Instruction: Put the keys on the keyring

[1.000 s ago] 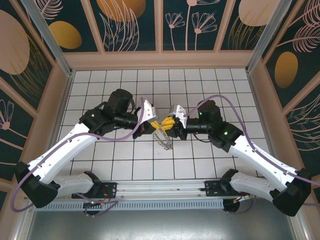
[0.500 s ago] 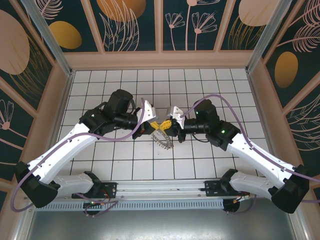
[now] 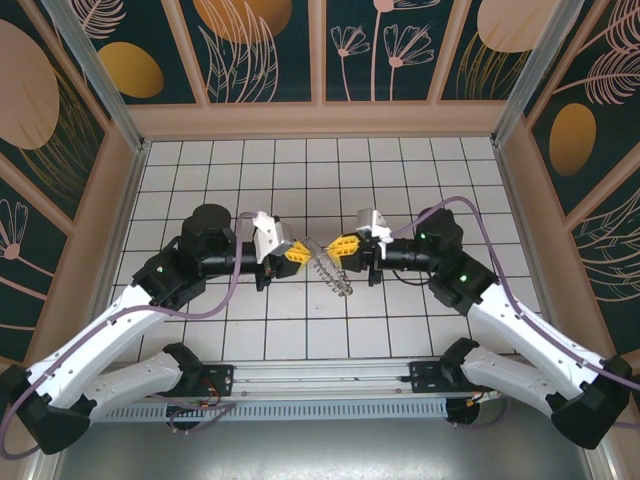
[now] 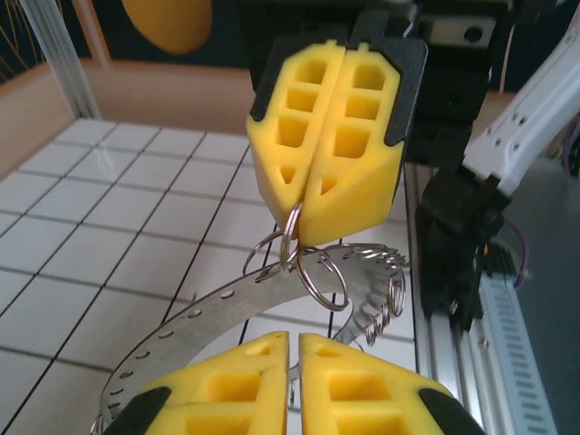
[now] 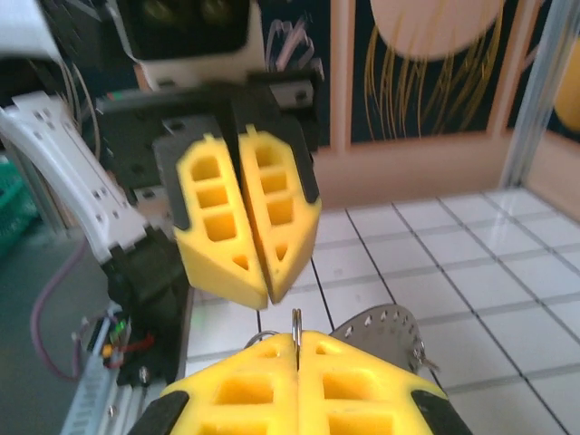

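grey keyring (image 4: 208, 313) seemingly pinched by right gripper (image 4: 304, 234).

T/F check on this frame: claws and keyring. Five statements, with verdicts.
1. The right claw is shut on a thin wire loop. True.
2. The left claw is wide open. False: its jaws are only slightly apart.
3. The claws point at each other, tip to tip. True.
4. The keyring is a smooth round wire. False: it is a flat grey band with a row of small holes.
5. The keyring lies far from both claws. False: it sits between them, right by the loop.
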